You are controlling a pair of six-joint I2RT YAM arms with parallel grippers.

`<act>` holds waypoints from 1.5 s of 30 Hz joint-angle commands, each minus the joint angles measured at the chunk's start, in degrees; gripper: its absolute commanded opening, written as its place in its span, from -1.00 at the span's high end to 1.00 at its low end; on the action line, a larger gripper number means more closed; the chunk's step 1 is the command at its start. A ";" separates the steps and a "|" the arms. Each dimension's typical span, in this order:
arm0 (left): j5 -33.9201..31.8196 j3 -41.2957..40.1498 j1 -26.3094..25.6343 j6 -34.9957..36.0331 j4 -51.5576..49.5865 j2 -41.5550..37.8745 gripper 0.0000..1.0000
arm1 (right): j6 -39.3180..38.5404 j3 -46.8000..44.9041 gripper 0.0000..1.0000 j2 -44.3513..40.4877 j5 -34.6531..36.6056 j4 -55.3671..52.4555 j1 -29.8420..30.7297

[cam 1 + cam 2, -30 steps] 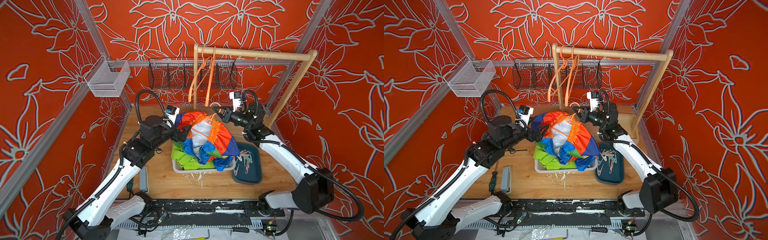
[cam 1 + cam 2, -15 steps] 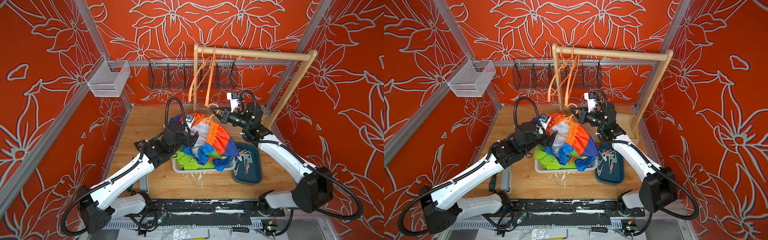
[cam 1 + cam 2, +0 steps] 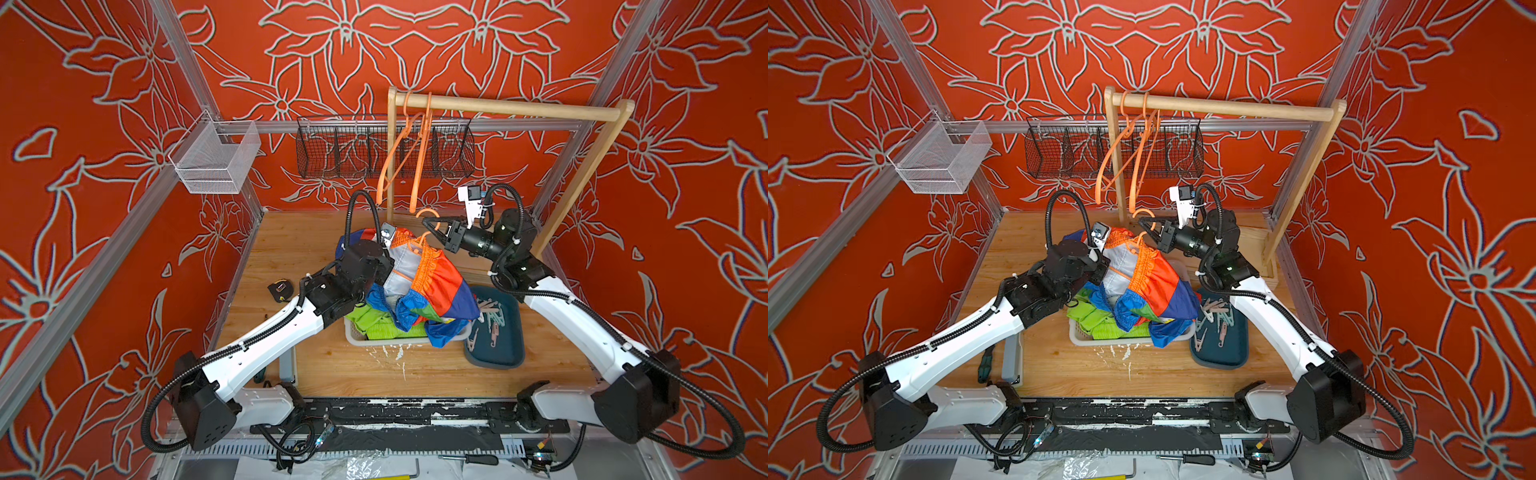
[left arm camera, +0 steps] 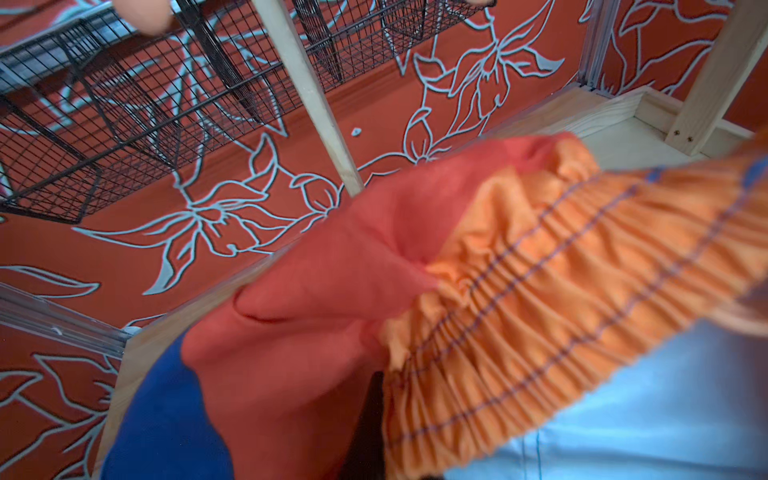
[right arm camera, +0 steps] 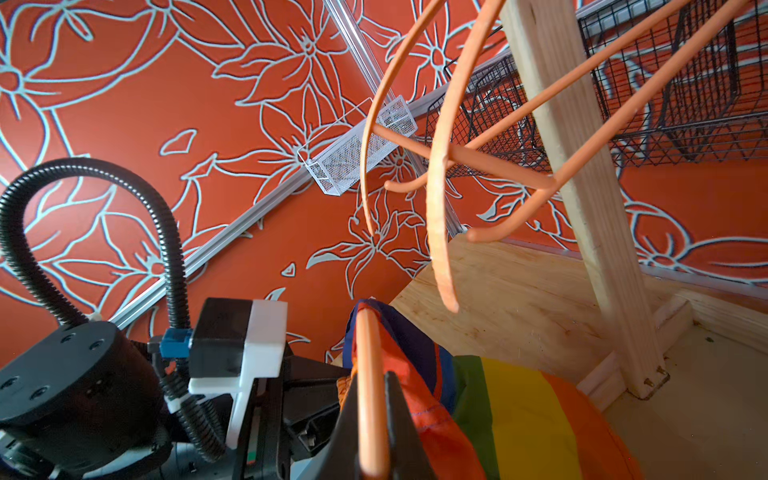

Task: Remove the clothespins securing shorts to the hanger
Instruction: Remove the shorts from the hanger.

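My right gripper (image 3: 429,223) (image 5: 372,384) is shut on the neck of an orange hanger (image 3: 427,214) (image 5: 368,399), held above the table. The rainbow shorts (image 3: 432,282) (image 3: 1154,282) hang from it and droop into a white basket (image 3: 356,338). Reaching in from the left, my left gripper (image 3: 388,272) (image 4: 370,415) is shut at the orange waistband (image 4: 540,291), with fabric folded over its tips. Lime green shorts (image 3: 376,328) lie in the basket. Several clothespins (image 3: 492,320) (image 3: 1214,316) lie in a teal tray (image 3: 498,363). I see none on the waistband.
Two bare orange hangers (image 3: 409,166) hang on the wooden rail (image 3: 511,109) just above the held hanger. The rack post (image 3: 390,166) stands behind the shorts. A black wire basket (image 3: 332,147) and a white mesh basket (image 3: 216,160) hang on the back frame. A small black tool (image 3: 280,289) lies left.
My left arm swung in from the left to the shorts' waistband and its jaws went from open to shut. The right gripper kept hold of the hanger, nearly still.
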 commanded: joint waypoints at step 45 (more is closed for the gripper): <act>12.10 -2.82 18.42 -8.30 -9.87 -3.61 1.00 | -1.21 -11.79 1.00 -16.68 1.25 1.39 -13.54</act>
